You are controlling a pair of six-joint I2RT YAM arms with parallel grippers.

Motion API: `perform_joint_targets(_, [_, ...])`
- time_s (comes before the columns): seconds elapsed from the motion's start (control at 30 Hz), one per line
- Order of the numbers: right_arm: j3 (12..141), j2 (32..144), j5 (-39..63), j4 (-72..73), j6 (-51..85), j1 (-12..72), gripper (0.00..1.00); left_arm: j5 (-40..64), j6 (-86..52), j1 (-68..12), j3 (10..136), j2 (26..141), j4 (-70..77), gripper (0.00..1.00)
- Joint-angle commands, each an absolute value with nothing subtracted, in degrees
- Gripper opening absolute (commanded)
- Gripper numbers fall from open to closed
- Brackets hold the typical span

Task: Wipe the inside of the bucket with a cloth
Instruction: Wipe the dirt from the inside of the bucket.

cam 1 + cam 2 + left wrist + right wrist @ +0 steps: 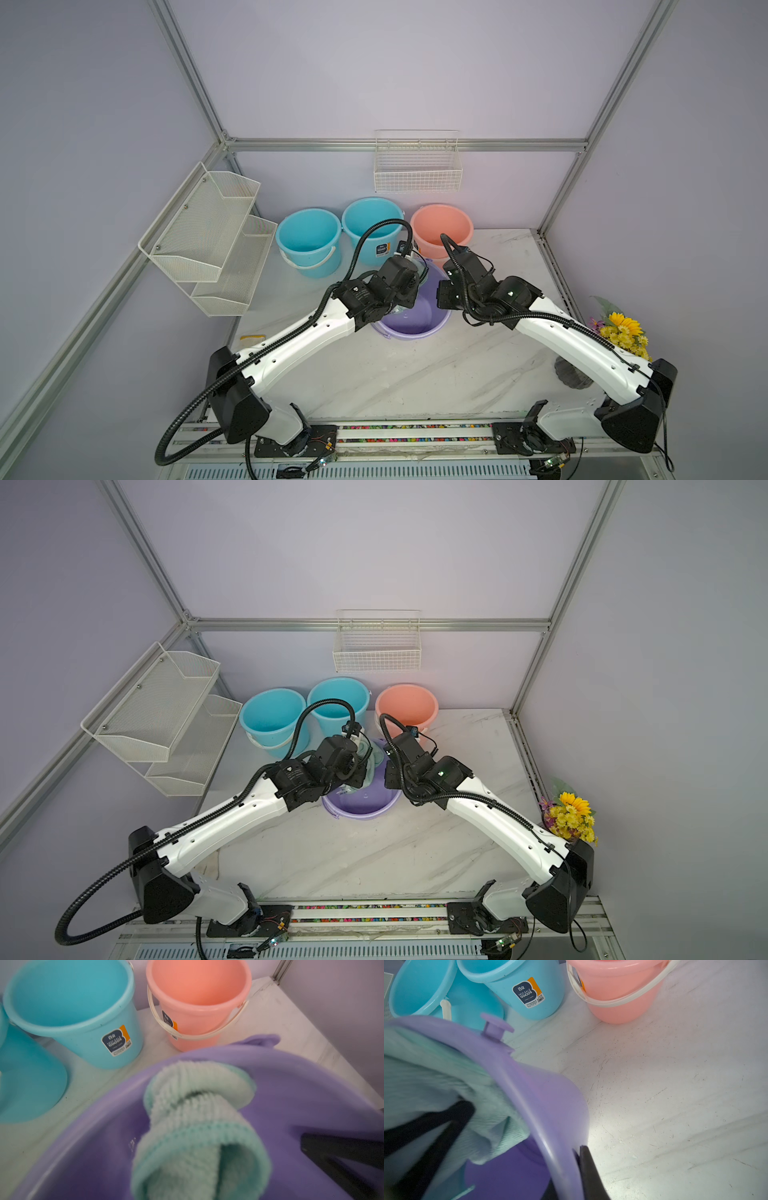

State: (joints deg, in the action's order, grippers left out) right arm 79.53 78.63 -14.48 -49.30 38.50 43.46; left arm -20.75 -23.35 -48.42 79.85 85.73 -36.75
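Bucket: purple bucket (415, 324) is the landmark, standing mid-table between both arms, mouth up.
Cloth: mint-green cloth (199, 1126) is bunched inside the bucket, draped against the inner wall and reaching up to the rim.
Left gripper: left gripper (452, 1118) reaches into the bucket with jaws closed on a fold of the cloth; probably so it can drag the fabric along the wall.
Right gripper: right gripper (579, 1169) pinches the bucket's rim, jaws narrow, one finger outside the wall; judged a brace so the bucket does not slide or tip under the wiping.
Stage: wiping appears under way; the bottom is partly uncovered.
Neighbours: two blue buckets (309, 241) and a pink bucket (442, 230) stand behind the purple one, near but apart.
Surface: white marbled table (415, 374), scuffed and speckled beside the bucket.
Room: pale lilac walls, aluminium frame, wire basket (417, 174) on the wall behind the bucket.
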Motion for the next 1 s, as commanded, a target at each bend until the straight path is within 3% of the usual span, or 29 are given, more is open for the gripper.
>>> perform_joint_targets(0.0, [80.7,76.9,-14.4,-46.2,39.4,43.6,0.00,-20.7,-26.4,-48.5,77.9,85.9,-32.8,0.00])
perform_joint_targets(0.43, [81.2,76.2,-13.0,-45.6,40.2,43.6,0.00,-16.5,-29.4,-48.6,72.5,90.5,-27.2,0.00])
perform_joint_targets(0.97, [80.0,75.8,-11.6,-43.3,40.9,43.6,0.00,-3.2,-37.2,-48.5,79.8,82.0,-21.8,0.00])
